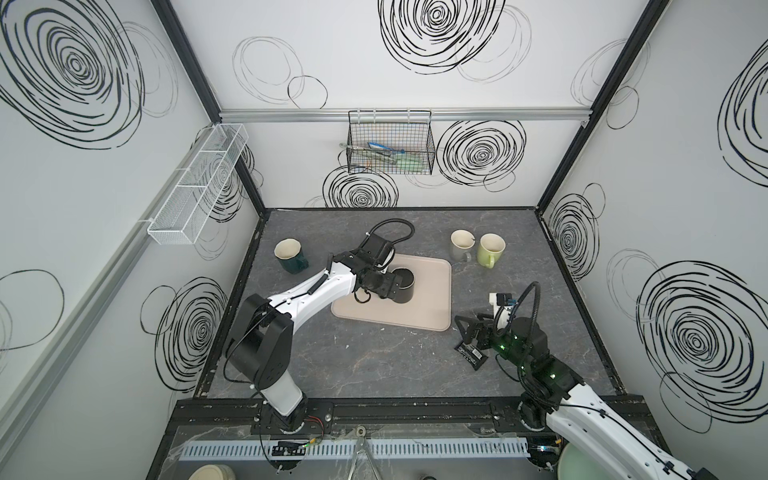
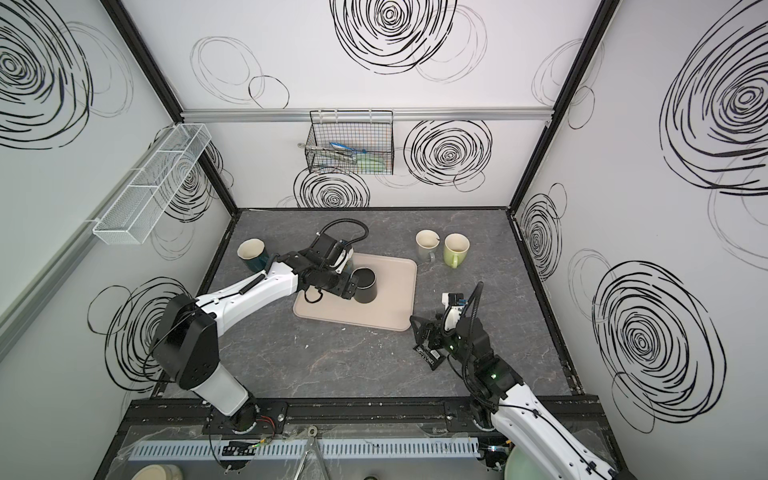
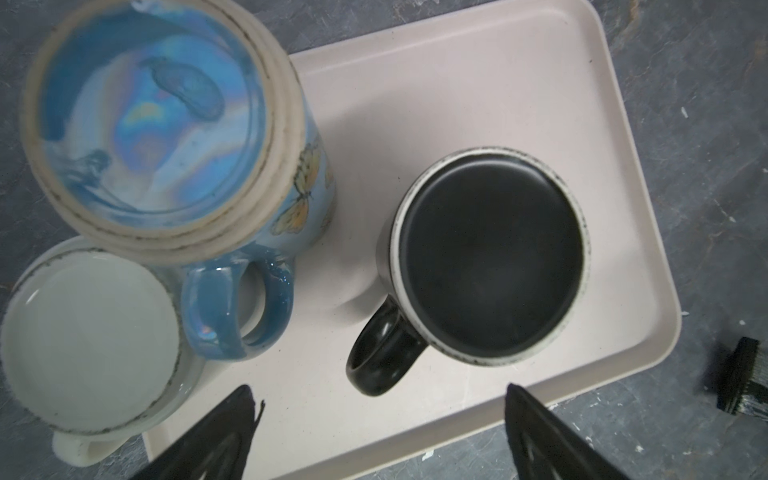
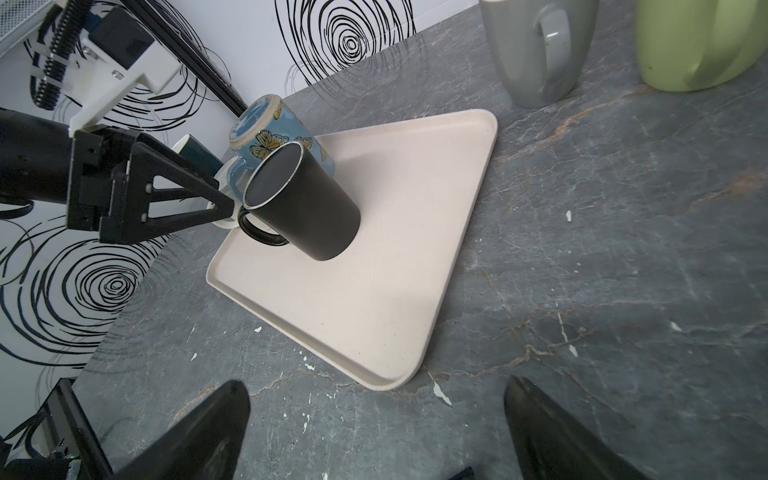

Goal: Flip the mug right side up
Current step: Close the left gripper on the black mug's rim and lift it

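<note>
Three base-up: black mug [image 3: 490,257], blue mug [image 3: 145,120] and white mug [image 3: 87,340] all stand mouth-down on the tray [image 1: 432,307]. The blue and white mugs are close together, and the black one stands apart from them.
Three upright: dark green mug [image 1: 288,253] left of the tray, grey mug [image 1: 462,243] and lime mug [image 1: 490,249] behind it to the right. All three are on the table, off the tray.
Target, as judged: the black mug, because the left arm is nearest it. The task does not say which mug is meant.
Left gripper [image 3: 380,390]: jaws spread wide and holding nothing. It hovers over the tray just beside the black mug, on the side of its handle [image 3: 378,357]. No contact shows.
Right gripper [image 4: 376,386]: jaws spread wide and empty. It is low over the table near a black packet [image 1: 471,353], right beside the tray's front right corner.
Done: none of the turn itself. The black mug's flat base faces up and its rim sits on the tray.
Remaining: close on the mug, lift it, flip it over and set it down mouth-up.
Stage, as judged: early, with the approach made and no grasp yet.
</note>
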`<act>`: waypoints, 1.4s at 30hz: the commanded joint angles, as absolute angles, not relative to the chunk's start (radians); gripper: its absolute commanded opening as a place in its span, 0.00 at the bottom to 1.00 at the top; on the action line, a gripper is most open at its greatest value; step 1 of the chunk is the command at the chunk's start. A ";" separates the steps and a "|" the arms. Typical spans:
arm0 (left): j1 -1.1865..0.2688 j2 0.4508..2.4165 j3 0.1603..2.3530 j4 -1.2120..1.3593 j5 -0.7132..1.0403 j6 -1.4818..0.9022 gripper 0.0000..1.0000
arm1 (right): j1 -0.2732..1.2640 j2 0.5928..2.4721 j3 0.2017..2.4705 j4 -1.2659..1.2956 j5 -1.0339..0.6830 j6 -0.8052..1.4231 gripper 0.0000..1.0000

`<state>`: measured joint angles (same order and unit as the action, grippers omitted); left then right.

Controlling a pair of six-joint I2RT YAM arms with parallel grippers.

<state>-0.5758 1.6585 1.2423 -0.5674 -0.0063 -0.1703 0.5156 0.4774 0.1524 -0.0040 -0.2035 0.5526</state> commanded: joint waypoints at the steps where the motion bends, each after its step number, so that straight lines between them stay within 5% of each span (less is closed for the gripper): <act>1: -0.599 1.678 1.269 -0.521 0.015 -0.135 0.96 | 0.509 0.472 0.143 -0.010 -0.206 0.566 1.00; 28: -0.690 1.769 1.295 -0.569 -0.052 -0.191 0.96 | 0.497 0.605 0.172 0.046 -0.205 0.580 1.00; 31: -0.689 1.781 1.297 -0.576 -0.067 -0.191 0.86 | 0.496 0.611 0.168 0.057 -0.206 0.584 1.00; 34: -0.690 1.795 1.305 -0.587 -0.088 -0.189 0.57 | 0.497 0.613 0.166 0.063 -0.209 0.584 1.00; 42: -0.698 1.806 1.317 -0.597 -0.146 -0.196 0.40 | 0.493 0.613 0.162 0.061 -0.210 0.580 1.00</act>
